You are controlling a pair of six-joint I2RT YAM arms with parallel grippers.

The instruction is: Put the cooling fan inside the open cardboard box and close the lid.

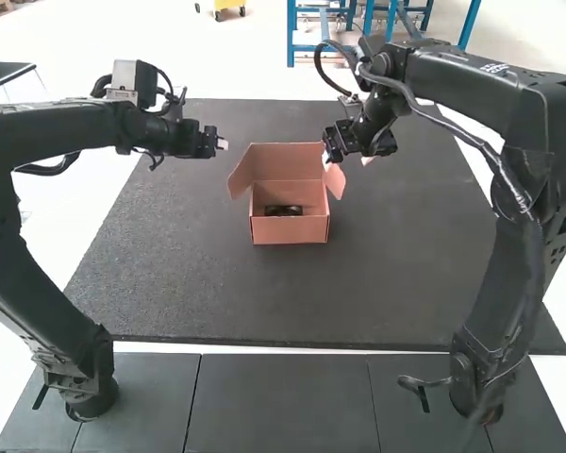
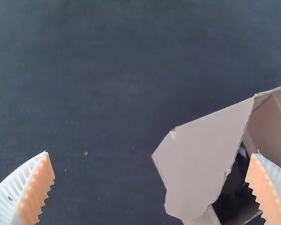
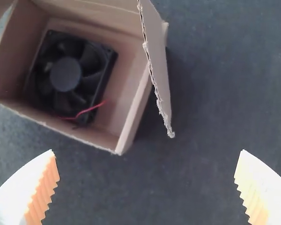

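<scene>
A small open cardboard box [image 1: 290, 222] stands near the middle of the dark mat, flaps up. The black cooling fan [image 3: 71, 76] lies flat inside it, a red wire at its edge; in the high view the fan [image 1: 285, 209] is a dark shape in the box. My left gripper [image 1: 214, 143] hovers to the left of the box, just short of its left flap [image 2: 203, 159], fingers open and empty. My right gripper [image 1: 341, 148] hangs over the box's right flap [image 3: 155, 65], also open, nothing between its orange pads [image 3: 40, 190].
The black rubber mat [image 1: 170, 255] covers most of the table, with bare mat on all sides of the box. Dark tiles [image 1: 283, 401] line the near edge by the arm bases.
</scene>
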